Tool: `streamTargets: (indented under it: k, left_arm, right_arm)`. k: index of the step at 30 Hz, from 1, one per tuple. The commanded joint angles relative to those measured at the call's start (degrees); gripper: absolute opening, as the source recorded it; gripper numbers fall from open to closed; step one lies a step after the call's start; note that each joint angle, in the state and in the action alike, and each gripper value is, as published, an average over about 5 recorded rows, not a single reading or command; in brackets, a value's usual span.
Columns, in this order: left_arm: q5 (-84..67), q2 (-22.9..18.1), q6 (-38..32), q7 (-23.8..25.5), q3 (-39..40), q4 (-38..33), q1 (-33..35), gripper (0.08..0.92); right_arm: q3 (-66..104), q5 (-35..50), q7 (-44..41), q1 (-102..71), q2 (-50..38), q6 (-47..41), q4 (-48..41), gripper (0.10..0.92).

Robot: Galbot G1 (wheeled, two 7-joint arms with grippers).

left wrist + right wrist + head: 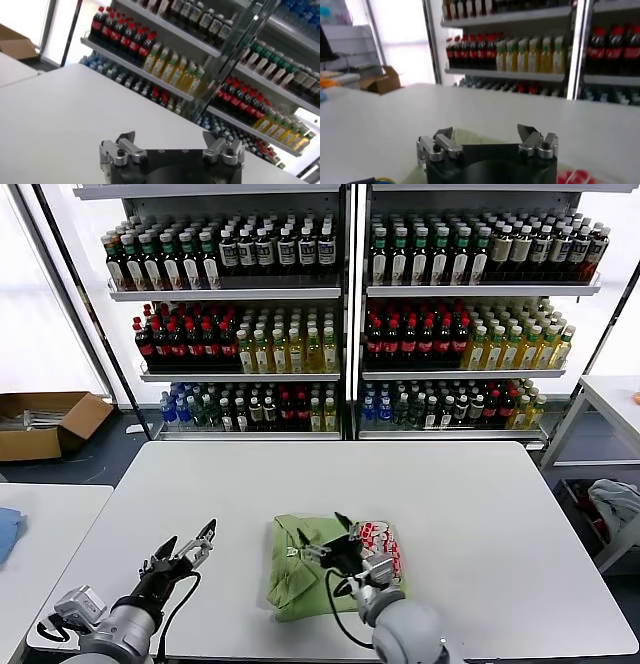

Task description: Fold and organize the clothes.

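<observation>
Polo shirt: the light green polo shirt (305, 569) lies at the lower centre of the head view, on the white counter (450, 514), already gathered into a compact, roughly rectangular bundle with the red-and-white checkered print (380, 546) showing at its right edge.

Right gripper: the right gripper (345, 546) hangs directly over the shirt bundle in the lower centre of the head view; its fingers (445, 142) stand spread apart and grasp nothing. The right wrist view shows green fabric just beyond the gripper body and a patch of red print in the lower right corner.

Left gripper: the left gripper (185, 554) sits at the lower left of the head view, above bare counter and apart from the shirt's left edge; its fingers (122, 147) are likewise released and hold nothing.

Progress: judged from the bundle's shape, the folding looks largely done, with tidying or placing probably left.

Surroundings: 2 shelf units of bottled drinks (300, 314) fill the upper half of the frame; a cardboard box (45, 422) sits on the floor at mid left.

Risk 1: the right fingers could snag a loose layer on lifting away and drag the fold open.

Risk 2: a one-sided pinch at the bundle's edge might let the layers slide apart, since soft fabric holds no shape.

Risk 3: pushing the bundle from the left could bunch it up.
</observation>
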Motion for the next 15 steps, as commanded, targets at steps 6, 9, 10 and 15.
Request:
streamTargets:
  k: [6, 9, 10, 15]
  left_arm:
    - [8.07, 0.67, -3.2, 11.03, -2.65, 0.74, 0.07, 0.823]
    - [11.85, 0.64, -5.17, 14.06, -2.76, 0.85, 0.39, 0.823]
    - [13.4, 0.56, -6.0, 15.2, -2.78, 0.93, 0.57, 0.823]
    - [18.66, -0.25, -9.46, 19.04, -3.06, 1.27, 1.35, 0.823]
  right_arm:
    - [33.71, 2.95, -7.6, -15.57, -5.01, 12.03, 13.14, 0.823]
    - [38.38, 2.74, -9.6, -20.37, -3.26, 14.14, 12.7, 0.823]
    - [39.7, 2.75, -10.33, -21.86, -2.68, 14.85, 12.62, 0.823]
    - [43.2, 2.68, -13.5, -27.19, 0.16, 18.97, 13.11, 0.823]
